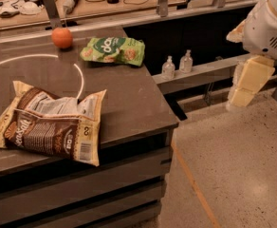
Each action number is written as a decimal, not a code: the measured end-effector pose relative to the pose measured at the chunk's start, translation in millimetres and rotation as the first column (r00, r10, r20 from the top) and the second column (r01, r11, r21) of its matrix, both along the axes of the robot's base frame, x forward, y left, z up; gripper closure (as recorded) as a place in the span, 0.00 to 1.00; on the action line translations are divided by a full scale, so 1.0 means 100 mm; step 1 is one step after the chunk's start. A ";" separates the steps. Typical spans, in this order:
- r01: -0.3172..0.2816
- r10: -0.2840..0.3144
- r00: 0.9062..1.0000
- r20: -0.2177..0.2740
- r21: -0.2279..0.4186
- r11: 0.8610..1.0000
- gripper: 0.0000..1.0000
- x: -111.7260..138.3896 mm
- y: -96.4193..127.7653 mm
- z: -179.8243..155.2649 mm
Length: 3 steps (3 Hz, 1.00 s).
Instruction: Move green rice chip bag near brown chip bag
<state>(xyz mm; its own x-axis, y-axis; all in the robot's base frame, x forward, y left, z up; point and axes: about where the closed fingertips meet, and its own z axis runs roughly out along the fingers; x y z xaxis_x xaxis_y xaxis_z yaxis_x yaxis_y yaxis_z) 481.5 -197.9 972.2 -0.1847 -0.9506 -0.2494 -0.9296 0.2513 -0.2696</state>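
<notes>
Found the brown chip bag [50, 122] nearest, sprawled on the near-left part of the table [129, 103], crinkled, one corner just over the near edge. Looked puffed and sealed (contents hidden, so no telling how full). Spotted the pincer [243, 91] off to the right, hanging over the floor, well apart from the table, with nothing seen in it; could not tell whether open or closed. Noted two small clear bottles [168, 68] on a low ledge past the table's right edge, fill unreadable. Located the green rice chip bag [112, 50] farther back, lying flat by the table's far right corner, well apart from the brown one, with an orange [62, 37] near on its left. Judged it light, soft and slippery-skinned, with brittle chips inside. Reckoned a gentle pinch from above, across a crimped end or a raised fold, safer than squeezing the middle. Made out a cluttered bench with cables beyond.
</notes>
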 end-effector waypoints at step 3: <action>-0.086 0.078 0.994 0.083 0.099 0.991 0.00 1.46 0.78 -0.13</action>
<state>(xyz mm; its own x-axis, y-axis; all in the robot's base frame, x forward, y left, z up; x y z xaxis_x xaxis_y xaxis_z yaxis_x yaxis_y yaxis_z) 627.4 -119.4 959.4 -0.0831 -0.9305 -0.3568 -0.9252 0.2050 -0.3193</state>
